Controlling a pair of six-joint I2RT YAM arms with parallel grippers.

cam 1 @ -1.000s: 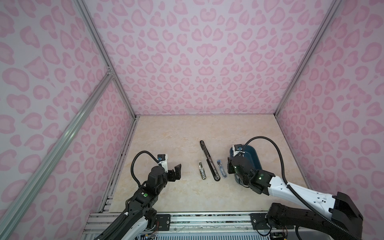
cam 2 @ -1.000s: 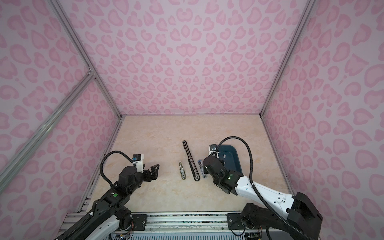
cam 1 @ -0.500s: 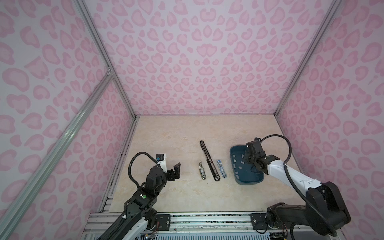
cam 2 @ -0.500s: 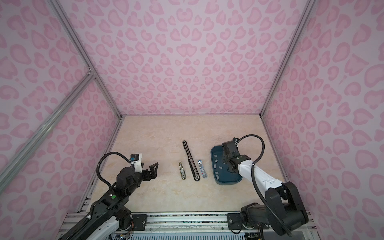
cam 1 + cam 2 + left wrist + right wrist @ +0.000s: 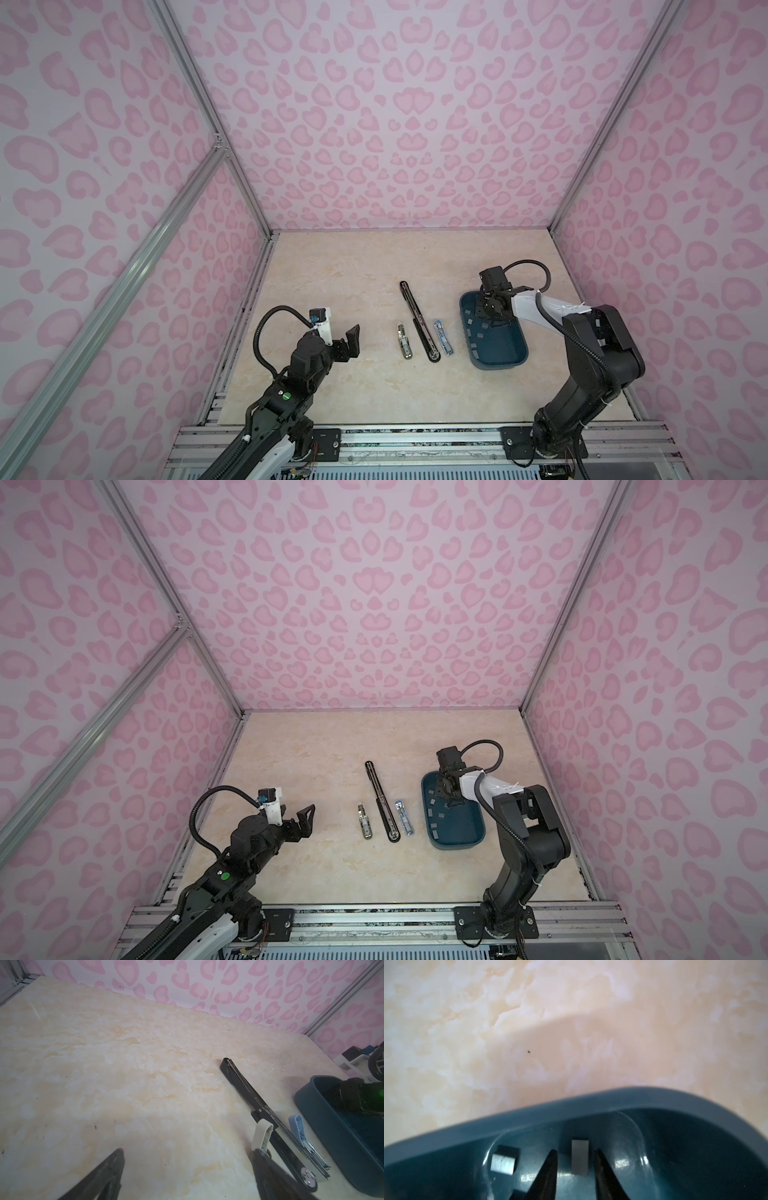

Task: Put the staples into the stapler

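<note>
Status: nothing loaded yet, as far as I can see. All the staples (image 5: pixel 468 321), small flat pale grey strips, lie loose in the dark teal plastic tray (image 5: pixel 496 366); none is out of it. Three staplers lie opened flat on the beige marble-look tabletop (image 5: pixel 353 270), all on the tray's side facing my left arm. The small light-blue stapler (image 5: pixel 441 337) is just beside the tray, the long black stapler (image 5: pixel 417 322) next, the small cream-and-metal stapler (image 5: pixel 404 341) farthest from it. No strip visible in any channel, though they're too small in both top views to be sure

My right gripper (image 5: pixel 575 1151) is down inside the tray's far end, jaws parted narrowly and straddling one pale strip (image 5: pixel 579 1156). A gap shows on both sides, so I judge it not pinched yet, nothing held. Another strip (image 5: pixel 503 1164) lies close by, near the tray wall. My left gripper (image 5: pixel 188 1152) hangs spread wide and empty, well apart from the tray, beyond the staplers

Left to do: pinch, lift, carry to a stapler, seat in the channel, close it

Versus a second ago: right gripper was at the tray's edge next to the light-blue stapler, arm lying across the tray. It has since swung to the tray's far end and dropped in. Left arm and all three staplers look unmoved
</note>
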